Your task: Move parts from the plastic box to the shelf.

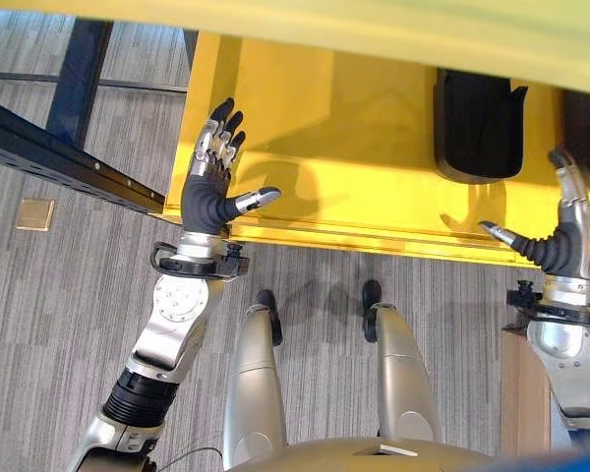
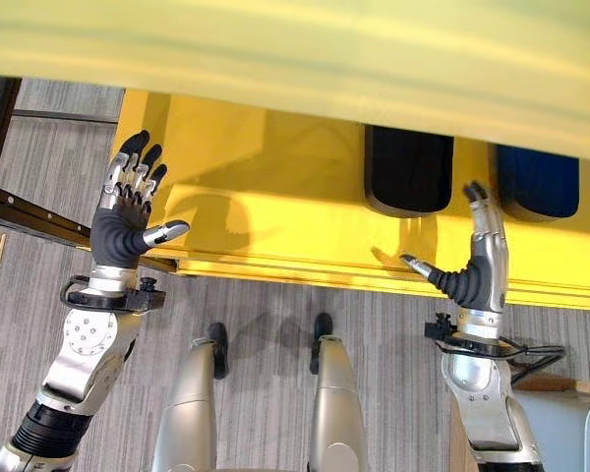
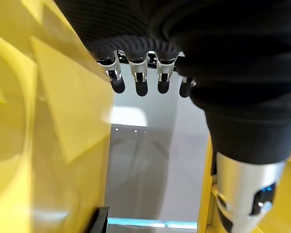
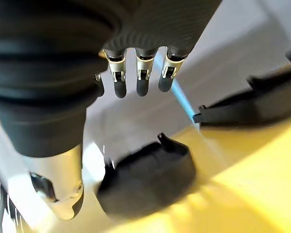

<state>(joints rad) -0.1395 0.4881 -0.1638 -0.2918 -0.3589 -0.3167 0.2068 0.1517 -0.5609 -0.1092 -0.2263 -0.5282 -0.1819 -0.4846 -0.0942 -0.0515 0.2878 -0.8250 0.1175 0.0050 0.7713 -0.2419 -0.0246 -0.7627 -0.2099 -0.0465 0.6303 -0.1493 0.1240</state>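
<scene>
Right eye view shows both hands raised over the yellow shelf [image 2: 275,211], fingers straight and spread, holding nothing. Left hand [image 2: 120,231] sits at the shelf's left end; right hand [image 2: 475,275] is just beside a black part [image 2: 408,167].

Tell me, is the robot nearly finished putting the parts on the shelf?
Partly. Two dark curved plastic parts, one black and one bluish, already sit on the yellow shelf. The left hand and right hand are open and empty. How many parts remain can't be told.
</scene>
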